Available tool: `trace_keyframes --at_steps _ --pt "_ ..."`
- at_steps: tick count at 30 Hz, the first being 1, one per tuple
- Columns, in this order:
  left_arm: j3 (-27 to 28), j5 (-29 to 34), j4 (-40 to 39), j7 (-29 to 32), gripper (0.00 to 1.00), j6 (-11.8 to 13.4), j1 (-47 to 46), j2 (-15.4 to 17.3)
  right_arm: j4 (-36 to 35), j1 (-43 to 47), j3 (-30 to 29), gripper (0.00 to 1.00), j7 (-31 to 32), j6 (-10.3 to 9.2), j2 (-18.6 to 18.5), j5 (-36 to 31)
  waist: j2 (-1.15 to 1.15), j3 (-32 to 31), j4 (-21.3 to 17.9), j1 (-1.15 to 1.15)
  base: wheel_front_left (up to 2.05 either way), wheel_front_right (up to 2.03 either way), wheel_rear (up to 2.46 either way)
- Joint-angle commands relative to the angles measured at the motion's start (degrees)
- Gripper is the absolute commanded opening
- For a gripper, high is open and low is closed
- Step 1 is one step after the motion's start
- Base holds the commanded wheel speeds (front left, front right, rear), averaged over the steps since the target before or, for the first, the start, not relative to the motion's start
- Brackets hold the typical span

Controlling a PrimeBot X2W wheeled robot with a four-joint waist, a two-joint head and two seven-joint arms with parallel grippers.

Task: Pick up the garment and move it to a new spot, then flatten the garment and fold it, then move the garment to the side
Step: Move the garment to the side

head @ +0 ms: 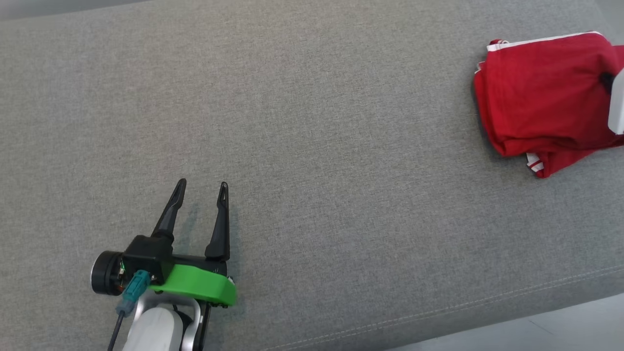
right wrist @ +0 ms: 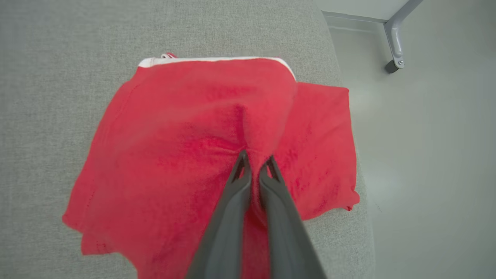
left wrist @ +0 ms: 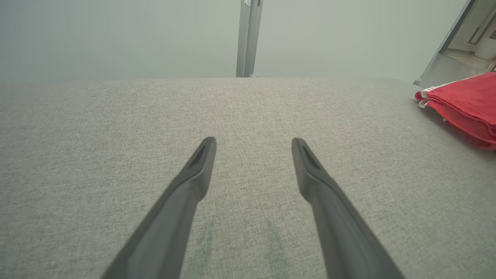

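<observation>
Grey woven upholstery (head: 312,122) spreads under both arms, with pale floor (right wrist: 426,155) past its edge and a metal leg (right wrist: 395,38) standing on that floor.

The right gripper (right wrist: 256,155) is clenched on the red garment (right wrist: 186,147). Its two dark fingers stand almost together, and a raised ridge of the cloth is pinched between their tips. The left gripper (head: 202,184) is released: its fingers are spread wide with bare grey fabric between them, and it holds nothing. Its tips hang just above the upholstery; a faint shadow lies beneath them.

In the head view the right gripper's fingers are cut off by the picture's edge, leaving a pale piece of the right arm (head: 618,102) and a small dark part over the cloth. The garment's far right side is cut off there too. The left wrist view catches one corner of the garment (left wrist: 465,104), stacked in layers at the picture's edge. How many layers lie under the pinched ridge is hidden.

The garment lies folded directly under and around the right gripper's fingertips. It reaches mostly to their left and ahead of them, where a white-trimmed hem runs across. A smaller flap sits to their right, near the upholstery's edge. From the left gripper the garment is well apart, far off to its right and somewhat ahead.
</observation>
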Motion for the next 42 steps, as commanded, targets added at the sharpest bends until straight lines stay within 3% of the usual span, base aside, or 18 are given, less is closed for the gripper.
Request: trace_keyframes --at_steps 1,12,22,23,24,25,26,34,42 --pt "-0.06 0.51 -0.62 0.37 1.0 0.33 -0.94 0.79 1.17 0.3 0.06 0.0 -0.41 -0.05 -1.09 -1.28 0.0 1.13 0.87 0.0 0.0 0.0 0.0" --pt "-0.98 1.51 -3.91 2.44 1.0 0.73 -1.86 2.18 7.49 -2.66 0.77 0.0 -5.07 -0.07 -3.25 -10.08 0.0 4.44 1.84 0.0 0.0 0.0 0.0" --pt "-1.86 1.9 -5.53 3.62 1.0 0.93 -2.58 2.87 15.29 -6.39 0.02 0.0 -12.43 -0.08 -1.08 -21.1 0.0 6.4 1.76 0.0 0.0 0.0 0.0" --pt "-2.03 1.91 -5.61 3.83 1.0 0.95 -2.76 2.93 17.11 -7.03 -0.81 0.06 -14.98 -0.08 -0.52 -23.33 0.0 6.53 1.73 0.0 0.0 0.0 0.0" --pt "-2.12 1.9 -5.62 3.84 1.0 1.0 -2.76 2.98 18.2 -7.21 -1.15 0.32 -16.25 -0.08 -0.25 -24.72 0.0 6.55 1.69 0.0 0.0 0.0 0.0" --pt "-2.22 1.91 -5.62 3.92 1.0 1.05 -2.74 3.01 19.27 -7.34 -1.55 0.47 -17.46 -0.08 0.06 -25.8 0.0 6.54 1.65 0.0 0.0 0.0 0.0" --pt "-2.28 1.92 -5.58 3.96 1.0 1.1 -2.71 3.02 20.25 -7.49 -1.99 1.0 -18.56 -0.08 0.51 -26.97 0.0 6.5 1.59 0.0 0.0 0.0 0.0" --pt "-2.65 1.54 -5.33 4.14 1.0 1.27 -1.62 3.42 25.98 -8.16 -6.3 1.0 -26.08 -0.08 4.05 -31.87 0.0 5.22 0.24 0.0 0.0 0.0 0.0" --pt "-2.22 0.49 -4.72 3.49 1.0 1.77 -1.17 3.48 27.12 -8.49 -10.25 1.0 -34.02 -0.08 7.73 -34.64 0.0 2.56 -1.42 0.0 0.0 0.0 0.0"
